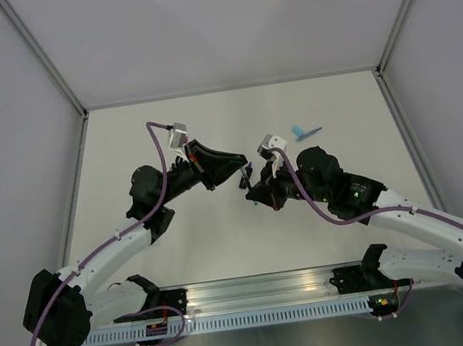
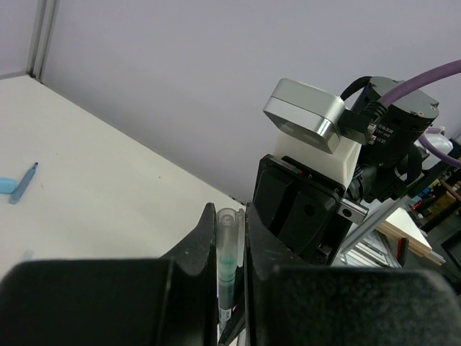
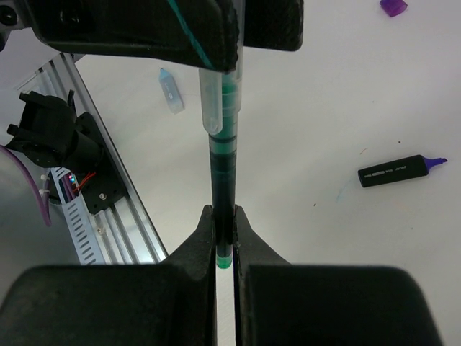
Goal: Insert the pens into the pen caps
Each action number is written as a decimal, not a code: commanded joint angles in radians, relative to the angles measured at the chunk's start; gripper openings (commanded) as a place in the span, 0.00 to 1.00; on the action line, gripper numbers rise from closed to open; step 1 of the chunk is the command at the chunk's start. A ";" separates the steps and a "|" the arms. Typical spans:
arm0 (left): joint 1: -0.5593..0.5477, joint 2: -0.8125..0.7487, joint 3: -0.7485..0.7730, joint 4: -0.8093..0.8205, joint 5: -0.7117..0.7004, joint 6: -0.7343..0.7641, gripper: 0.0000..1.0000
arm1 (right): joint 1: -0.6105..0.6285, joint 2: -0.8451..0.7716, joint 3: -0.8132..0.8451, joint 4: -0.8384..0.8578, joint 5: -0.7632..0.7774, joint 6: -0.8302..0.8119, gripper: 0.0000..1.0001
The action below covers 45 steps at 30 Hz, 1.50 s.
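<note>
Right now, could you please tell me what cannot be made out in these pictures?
- Right wrist: the left gripper hides the far end of the clear plastic cap on the thin dark pen.
- Right wrist: small purple plastic cap, cut by the top edge.
- Top: pen and cap too small to tell apart.

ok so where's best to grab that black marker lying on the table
Probably mid-barrel on the black marker, from straight above, fingers across its narrow width. It lies flat on the table, and its purple tip is bare, so stay off that end.
</note>
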 commanded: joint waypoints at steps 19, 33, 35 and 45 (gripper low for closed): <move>-0.041 -0.220 0.078 -0.667 -0.264 0.132 1.00 | -0.036 0.044 -0.198 0.169 0.232 0.242 0.00; -0.039 -0.325 -0.125 -0.706 -0.711 0.166 1.00 | -0.149 0.514 -0.104 0.042 0.326 0.509 0.00; -0.039 -0.322 -0.122 -0.710 -0.709 0.166 1.00 | -0.165 0.549 -0.094 0.039 0.309 0.498 0.00; -0.041 -0.319 -0.125 -0.704 -0.709 0.164 1.00 | -0.189 0.610 -0.080 0.029 0.272 0.467 0.12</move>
